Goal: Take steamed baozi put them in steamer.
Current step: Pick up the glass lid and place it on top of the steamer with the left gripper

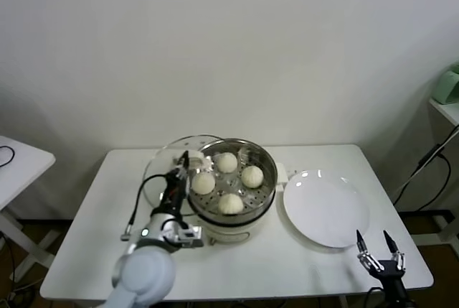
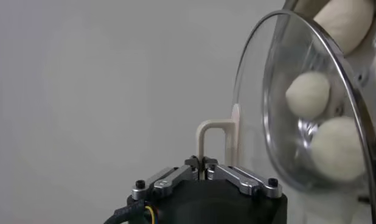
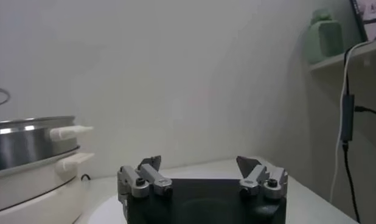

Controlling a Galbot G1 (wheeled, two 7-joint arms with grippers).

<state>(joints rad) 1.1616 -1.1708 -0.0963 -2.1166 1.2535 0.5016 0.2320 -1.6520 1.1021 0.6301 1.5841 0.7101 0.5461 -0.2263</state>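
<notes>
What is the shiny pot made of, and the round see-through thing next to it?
The steamer looks like polished metal, probably stainless steel: its wall is mirror-bright and its bottom has punched holes. It sits on a cream base that looks like plastic. The lid seems to be clear glass with a metal rim, since the steamed baozi show through it. The left pincer is shut on the lid's cream handle.
</notes>
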